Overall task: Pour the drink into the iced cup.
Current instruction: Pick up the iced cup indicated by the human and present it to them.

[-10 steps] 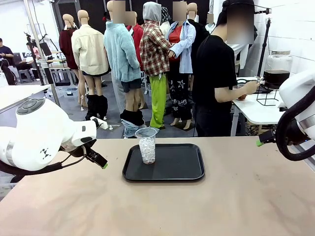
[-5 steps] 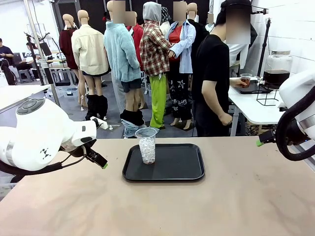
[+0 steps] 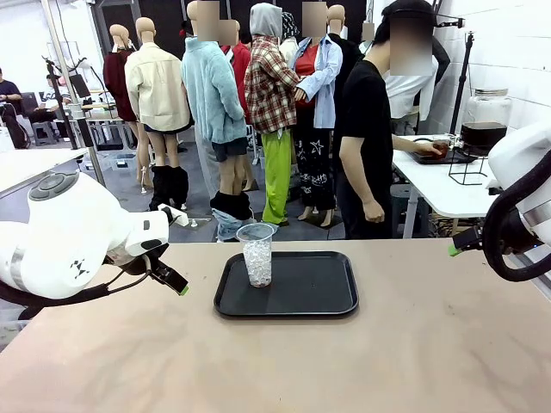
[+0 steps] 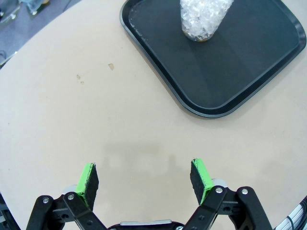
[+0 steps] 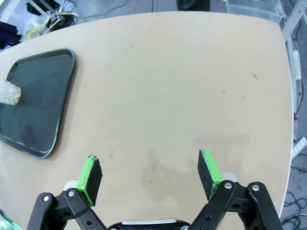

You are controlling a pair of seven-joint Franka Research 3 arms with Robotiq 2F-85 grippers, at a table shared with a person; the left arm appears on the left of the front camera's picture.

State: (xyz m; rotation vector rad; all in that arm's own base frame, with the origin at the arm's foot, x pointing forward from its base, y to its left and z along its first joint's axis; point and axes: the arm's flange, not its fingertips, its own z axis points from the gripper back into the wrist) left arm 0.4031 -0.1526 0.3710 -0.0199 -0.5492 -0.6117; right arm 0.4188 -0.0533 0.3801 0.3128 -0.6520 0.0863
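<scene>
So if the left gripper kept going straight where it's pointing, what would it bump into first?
Probably the bare table, just short of the black tray. The open left gripper aims down at that plain patch; the iced cup stands farther on, on the tray.

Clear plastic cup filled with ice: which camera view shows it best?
The front view: the clear plastic cup of ice stands whole, rim to base, on the black tray. The left wrist view has its lower part, cut off by the top edge; the right wrist view catches its base at the left edge.
</scene>
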